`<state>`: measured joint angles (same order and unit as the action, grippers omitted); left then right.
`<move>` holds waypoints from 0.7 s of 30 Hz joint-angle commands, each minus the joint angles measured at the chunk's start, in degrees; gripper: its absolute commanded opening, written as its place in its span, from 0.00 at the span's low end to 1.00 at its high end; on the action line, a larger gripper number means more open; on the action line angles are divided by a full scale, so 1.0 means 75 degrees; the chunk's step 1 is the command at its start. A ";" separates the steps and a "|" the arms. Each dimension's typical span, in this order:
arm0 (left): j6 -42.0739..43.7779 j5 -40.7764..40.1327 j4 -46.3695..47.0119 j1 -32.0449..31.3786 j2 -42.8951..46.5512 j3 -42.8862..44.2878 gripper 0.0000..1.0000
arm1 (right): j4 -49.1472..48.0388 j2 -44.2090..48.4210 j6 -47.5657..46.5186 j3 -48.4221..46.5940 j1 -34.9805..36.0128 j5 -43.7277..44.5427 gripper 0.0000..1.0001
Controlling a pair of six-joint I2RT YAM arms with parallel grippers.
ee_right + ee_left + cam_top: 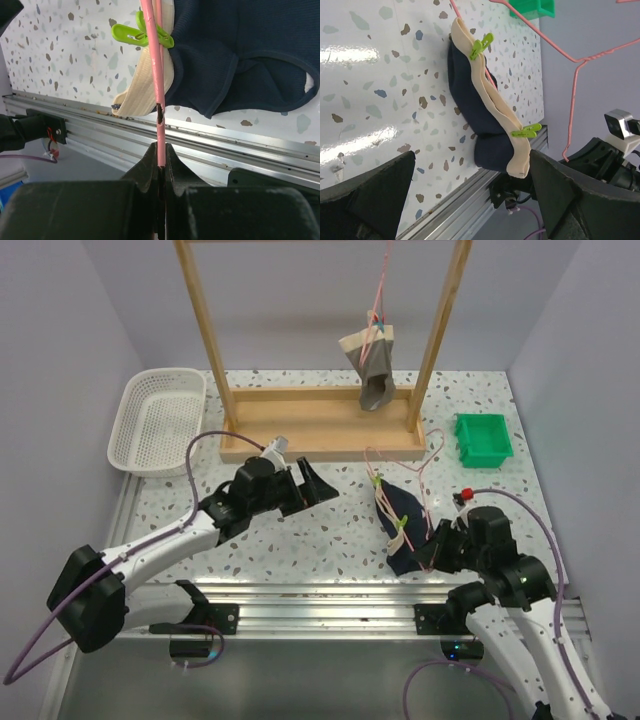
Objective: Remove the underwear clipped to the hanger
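**Hanger braced by one arm for a pull by the other**

The right claw is pressed together on the thin pink wire hanger, pinching the wire just beyond the near edge of the speckled white desk. This grip probably anchors the hanger so that it cannot slide when the cloth is tugged. The dark navy cloth briefs with a tan waistband rest on the desk close to its near edge, right of centre. Two small green plastic clips fasten the waistband to the wire.

The garment's long axis follows the waistband, running from the middle of the desk toward the near edge. The waistband faces the left arm and the navy body trails toward the right edge.

The left claw hovers with its jaws spread wide and empty, aimed at the waistband, apparently lined up to seize it.

The grey cloth briefs with a beige waistband hang from the wooden rack at the far edge, not yet unclipped.
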<state>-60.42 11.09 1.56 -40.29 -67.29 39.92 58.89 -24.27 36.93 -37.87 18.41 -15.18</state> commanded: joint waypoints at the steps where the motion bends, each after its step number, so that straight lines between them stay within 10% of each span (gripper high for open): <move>1: -0.0438 -0.0658 0.0495 -0.0240 -0.0426 0.0571 1.00 | -0.0470 0.0061 -0.0189 0.0127 0.0006 -0.0507 0.00; 21: -0.1283 -0.1011 -0.1704 -0.1061 -0.4338 0.3722 0.87 | 0.0562 -0.0186 -0.1338 0.0256 0.0006 -0.0320 0.00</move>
<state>-68.29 4.23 -5.08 -47.81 -97.58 63.05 62.35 -25.89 29.23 -35.94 18.41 -18.63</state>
